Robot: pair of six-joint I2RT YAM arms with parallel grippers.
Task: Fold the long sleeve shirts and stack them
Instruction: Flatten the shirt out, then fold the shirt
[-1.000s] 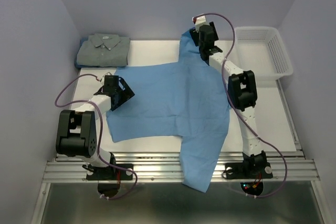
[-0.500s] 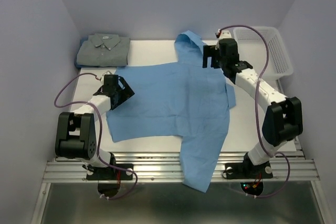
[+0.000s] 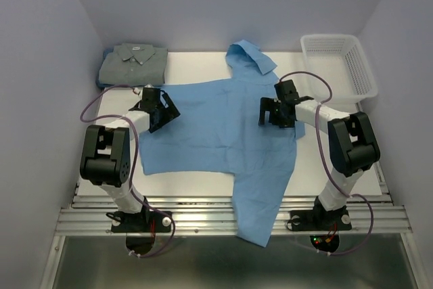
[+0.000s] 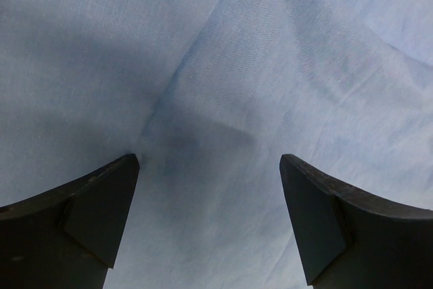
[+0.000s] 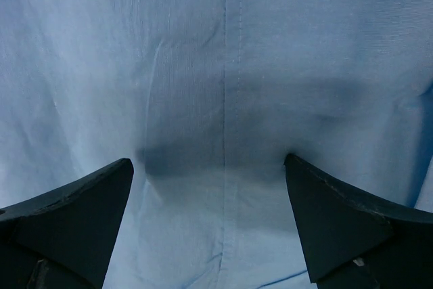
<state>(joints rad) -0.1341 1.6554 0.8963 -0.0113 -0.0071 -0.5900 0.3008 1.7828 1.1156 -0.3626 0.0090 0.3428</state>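
Light blue shirt (image 5: 223, 52) cloth fills the whole frame, lying flat. A stitched seam runs top to bottom just right of centre, with a second, fainter line of stitching close beside it on the right. Soft creases slant through the left half. The right gripper (image 5: 208, 160) hangs just over the cloth, its two dark fingers (image 5: 67, 221) rising from the lower left and lower right corners, spread wide with only fabric between them. A dark shadow band crosses the cloth at the fingertips.

Overhead camera sees all; wrist cameras hug shirt (image 3: 223, 126).
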